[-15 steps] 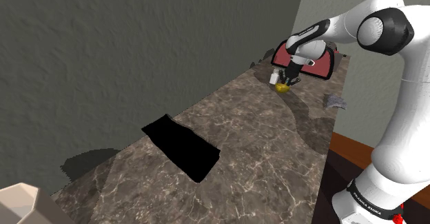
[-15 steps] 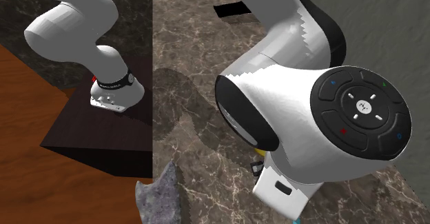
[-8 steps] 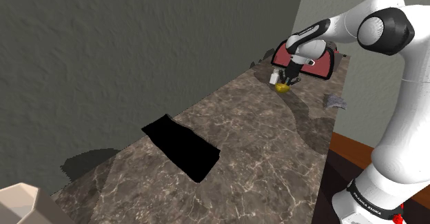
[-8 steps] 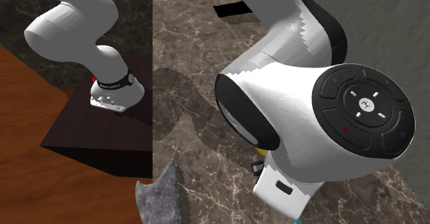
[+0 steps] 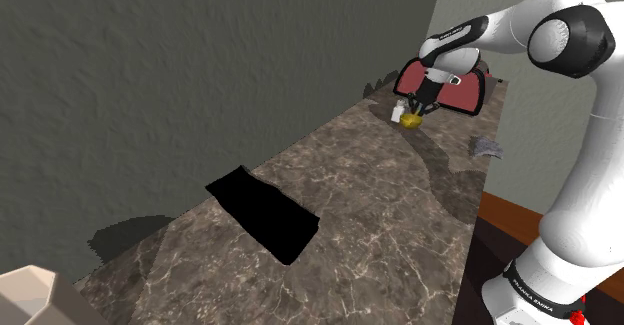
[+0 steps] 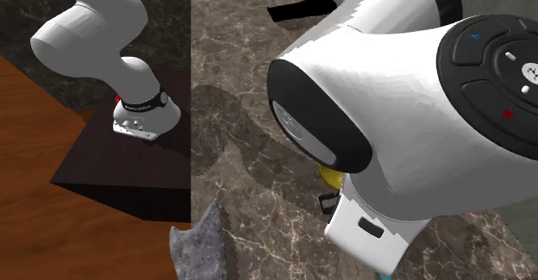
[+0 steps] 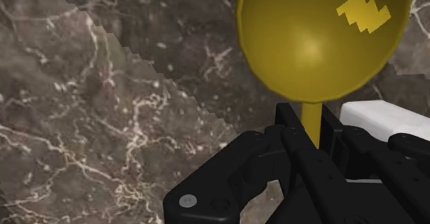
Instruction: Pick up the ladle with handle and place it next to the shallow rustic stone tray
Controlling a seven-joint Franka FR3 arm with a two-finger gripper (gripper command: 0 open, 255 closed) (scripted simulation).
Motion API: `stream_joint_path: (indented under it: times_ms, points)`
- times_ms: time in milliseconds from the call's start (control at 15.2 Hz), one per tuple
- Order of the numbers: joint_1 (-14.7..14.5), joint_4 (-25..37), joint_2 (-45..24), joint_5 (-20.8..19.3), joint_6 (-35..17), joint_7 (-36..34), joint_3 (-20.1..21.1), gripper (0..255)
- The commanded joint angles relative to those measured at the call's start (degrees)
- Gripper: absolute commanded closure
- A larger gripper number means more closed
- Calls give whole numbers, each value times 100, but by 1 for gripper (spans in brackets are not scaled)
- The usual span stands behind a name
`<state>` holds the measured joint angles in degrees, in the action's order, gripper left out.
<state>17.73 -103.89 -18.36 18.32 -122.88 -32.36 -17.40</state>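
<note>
A yellow ladle [image 7: 320, 36] hangs bowl-first in front of my gripper [image 7: 306, 129], whose black fingers are shut on its thin handle. In the shoulder view the ladle [image 5: 412, 121] sits just under the gripper [image 5: 418, 108], a little above the far end of the marble counter [image 5: 370, 203]. A sliver of the ladle [image 6: 329, 177] peeks out under the arm's big white joint in the second exterior view. The rough grey stone tray [image 5: 487, 148] lies by the counter's right edge, apart from the ladle; its corner [image 6: 200, 248] also shows at the second exterior view's bottom.
A red, dark-rimmed object [image 5: 462, 91] stands at the counter's far end behind the gripper. A small white thing [image 5: 399, 112] sits beside the ladle. A black rectangular area [image 5: 262, 215] cuts into the counter's middle. A beige object [image 5: 30, 293] is at the near left corner.
The arm has risen and the gripper has lifted the ladle slightly off the counter. The fingers stay shut on the handle.
</note>
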Motion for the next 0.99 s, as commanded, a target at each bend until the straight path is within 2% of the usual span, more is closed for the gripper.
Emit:
stream_joint_path:
  times_ms: [0, 924]
  points:
    - [-1, 65, 58, -37, 119, -33, -15, 255]
    - [-16, 682, 382, -262, 1017, -295, -84, 255]
